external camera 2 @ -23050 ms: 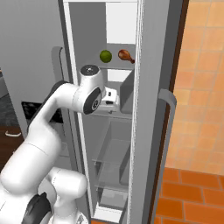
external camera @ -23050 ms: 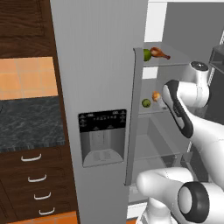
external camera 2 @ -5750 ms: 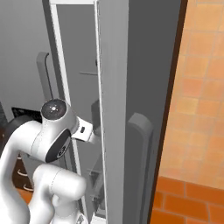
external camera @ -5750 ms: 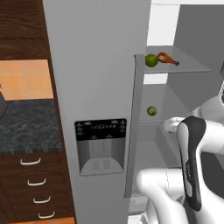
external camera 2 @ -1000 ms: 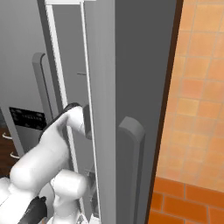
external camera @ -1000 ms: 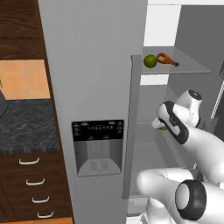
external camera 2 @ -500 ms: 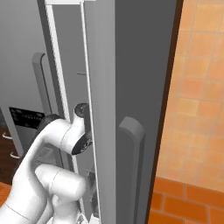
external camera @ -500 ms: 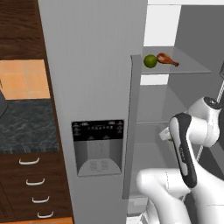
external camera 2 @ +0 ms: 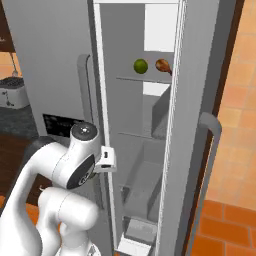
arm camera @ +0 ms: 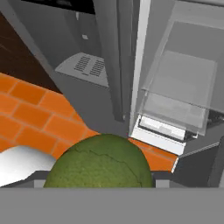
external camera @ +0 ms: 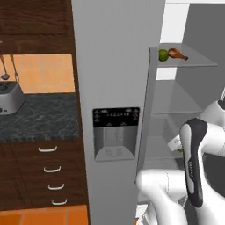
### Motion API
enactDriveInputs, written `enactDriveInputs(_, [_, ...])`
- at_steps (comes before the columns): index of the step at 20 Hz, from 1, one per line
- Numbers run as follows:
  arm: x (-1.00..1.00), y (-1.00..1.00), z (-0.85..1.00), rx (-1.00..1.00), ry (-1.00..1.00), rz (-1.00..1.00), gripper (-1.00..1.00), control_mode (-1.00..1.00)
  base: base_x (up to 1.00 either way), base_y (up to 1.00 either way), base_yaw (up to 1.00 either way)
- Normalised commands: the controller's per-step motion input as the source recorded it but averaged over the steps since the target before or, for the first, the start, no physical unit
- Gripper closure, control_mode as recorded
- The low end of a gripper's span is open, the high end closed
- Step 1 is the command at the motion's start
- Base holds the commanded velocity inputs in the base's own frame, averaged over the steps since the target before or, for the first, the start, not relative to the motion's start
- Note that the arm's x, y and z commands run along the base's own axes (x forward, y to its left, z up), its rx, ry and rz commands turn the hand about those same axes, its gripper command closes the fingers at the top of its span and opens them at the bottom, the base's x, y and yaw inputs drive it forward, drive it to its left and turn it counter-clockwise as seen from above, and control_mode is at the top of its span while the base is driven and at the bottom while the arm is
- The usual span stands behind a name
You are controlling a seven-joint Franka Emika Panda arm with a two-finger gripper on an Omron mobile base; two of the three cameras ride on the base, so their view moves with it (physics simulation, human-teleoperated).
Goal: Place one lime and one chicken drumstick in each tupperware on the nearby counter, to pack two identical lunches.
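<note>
We've got the two-finger gripper (arm camera: 99, 186) clamped on one round glossy green lime (arm camera: 99, 162), bottom centre of the hand view, lifted out of the grey fridge (external camera 2: 165, 150) for carrying to the counter

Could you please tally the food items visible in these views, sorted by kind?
Limes: 2, one on the upper fridge shelf, one close up between the gripper fingers
Chicken drumsticks: 1, beside the shelf lime
Total: 3
</note>
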Motion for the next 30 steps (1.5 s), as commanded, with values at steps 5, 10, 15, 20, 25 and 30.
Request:
enactDriveInputs(5, [0.0, 0.0, 0.0, 0.0, 0.0, 0.0, 1.0, 1.0, 0.17, 1.0, 0.06])
enactDriveInputs(10, [0.0, 0.0, 0.0, 0.0, 0.0, 0.0, 1.0, 1.0, 0.63, 1.0, 0.05])
enactDriveInputs(15, [0.0, 0.0, 0.0, 0.0, 0.0, 0.0, 1.0, 1.0, 0.56, 1.0, 0.04])
enactDriveInputs(20, [0.0, 0.0, 0.0, 0.0, 0.0, 0.0, 1.0, 1.0, 0.48, 1.0, 0.02])
enactDriveInputs(25, [0.0, 0.0, 0.0, 0.0, 0.0, 0.0, 1.0, 1.0, 0.6, 1.0, 0.0])
enactDriveInputs(30, [0.0, 0.0, 0.0, 0.0, 0.0, 0.0, 1.0, 1.0, 0.76, 1.0, 0.0])
